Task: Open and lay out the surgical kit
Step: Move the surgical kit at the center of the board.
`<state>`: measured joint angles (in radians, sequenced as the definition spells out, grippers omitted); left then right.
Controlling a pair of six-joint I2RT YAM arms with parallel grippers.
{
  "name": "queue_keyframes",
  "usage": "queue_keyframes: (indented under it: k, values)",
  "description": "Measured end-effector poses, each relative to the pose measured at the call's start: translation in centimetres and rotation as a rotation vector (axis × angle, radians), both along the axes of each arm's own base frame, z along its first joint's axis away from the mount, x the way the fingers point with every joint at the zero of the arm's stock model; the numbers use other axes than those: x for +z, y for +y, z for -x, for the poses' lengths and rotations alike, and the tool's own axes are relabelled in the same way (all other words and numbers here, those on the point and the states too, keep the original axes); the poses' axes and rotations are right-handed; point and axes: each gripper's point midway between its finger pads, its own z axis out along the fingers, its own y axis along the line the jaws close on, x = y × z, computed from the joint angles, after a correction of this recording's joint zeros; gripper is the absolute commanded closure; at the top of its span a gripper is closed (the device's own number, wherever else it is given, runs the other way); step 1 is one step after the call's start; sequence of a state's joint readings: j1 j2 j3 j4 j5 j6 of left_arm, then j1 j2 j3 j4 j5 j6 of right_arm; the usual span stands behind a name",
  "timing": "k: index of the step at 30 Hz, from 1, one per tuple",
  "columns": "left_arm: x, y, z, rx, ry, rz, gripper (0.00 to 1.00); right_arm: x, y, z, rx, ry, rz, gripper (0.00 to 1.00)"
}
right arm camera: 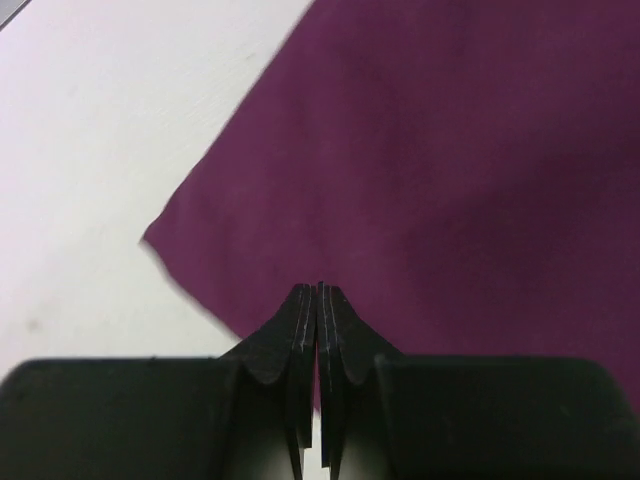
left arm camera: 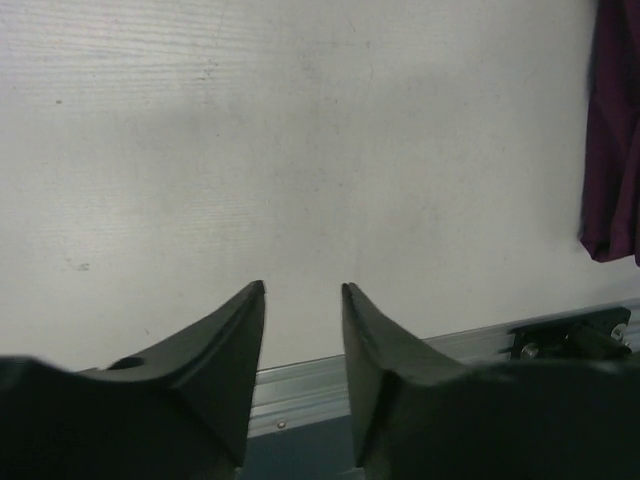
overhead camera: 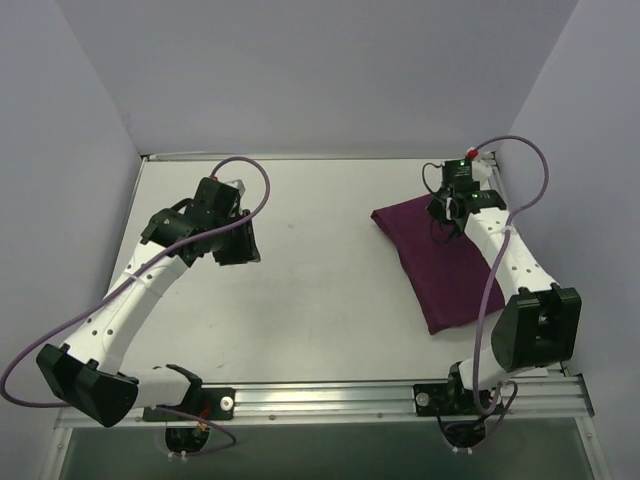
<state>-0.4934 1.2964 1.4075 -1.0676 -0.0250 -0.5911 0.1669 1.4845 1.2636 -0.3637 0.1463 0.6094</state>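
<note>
Pale walls stand on three sides of the white bench (overhead camera: pixel 320 300). On its right half lies the dark purple cloth wrap (overhead camera: pixel 440 270), folded shut as a flat bundle. The right tool (right arm camera: pixel 318 288) is over the far end of this wrap, its fingers pressed together; if they pinch the cloth, I cannot tell. The left tool (left arm camera: pixel 303 288) hangs over bare bench on the left side, well apart from the wrap, about half open and holding nothing. A metal rail (overhead camera: pixel 330 400) runs along the near edge.
</note>
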Motion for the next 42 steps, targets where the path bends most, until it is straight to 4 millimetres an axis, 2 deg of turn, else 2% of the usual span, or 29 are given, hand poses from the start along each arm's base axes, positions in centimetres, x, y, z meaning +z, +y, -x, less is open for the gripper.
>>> queue_keyframes:
  k: [2, 3, 5, 6, 8, 10, 13, 17, 22, 26, 29, 37, 42]
  values:
    - [0.1, -0.2, 0.3, -0.019, 0.009, 0.011, 0.67, -0.9, -3.0, -0.4, -0.078, 0.024, 0.004, 1.00]
    - [0.2, -0.3, 0.4, -0.029, 0.010, 0.018, 0.74, -1.4, -4.5, -0.6, -0.116, 0.040, 0.014, 1.00]
    - [0.2, -0.5, 0.5, -0.045, 0.013, 0.026, 0.80, -2.0, -7.5, -1.2, -0.187, 0.066, 0.047, 1.00]
    - [0.2, -0.6, 0.5, -0.052, 0.015, 0.030, 0.87, -2.2, -8.8, -1.7, -0.214, 0.073, 0.068, 1.00]
    - [0.3, -0.7, 0.6, -0.064, 0.016, 0.035, 0.92, -2.5, -10.6, -2.7, -0.243, 0.087, 0.119, 1.00]
    - [0.2, -0.8, 0.7, -0.077, 0.017, 0.035, 0.98, -2.5, -11.4, -4.0, -0.249, 0.092, 0.165, 1.00]
    - [0.0, -0.5, 0.4, -0.081, 0.021, 0.026, 0.98, -2.4, -12.7, -5.6, -0.268, 0.100, 0.241, 1.00]
    - [-0.1, 0.1, -0.6, -0.070, 0.023, 0.012, 0.98, -2.1, -14.9, -6.4, -0.306, 0.116, 0.326, 1.00]
    - [-1.0, 0.5, -1.6, -0.068, 0.051, 0.002, 0.98, -2.0, -20.8, -6.2, -0.419, 0.154, 0.418, 1.00]
    - [-1.8, 0.4, -1.9, -0.085, 0.078, -0.005, 0.98, -3.4, -24.2, -5.3, -0.464, 0.219, 0.479, 1.00]
    - [-1.8, 0.3, -1.9, -0.092, 0.084, 0.005, 0.98, -4.5, -24.7, -5.6, -0.456, 0.243, 0.495, 1.00]
    - [-1.8, 0.6, -2.0, -0.097, 0.084, 0.006, 0.98, -9.2, -24.3, -8.4, -0.396, 0.305, 0.505, 1.00]
    - [-1.8, 0.6, -2.0, -0.097, 0.085, 0.006, 0.98, -10.3, -23.9, -8.9, -0.365, 0.322, 0.497, 1.00]
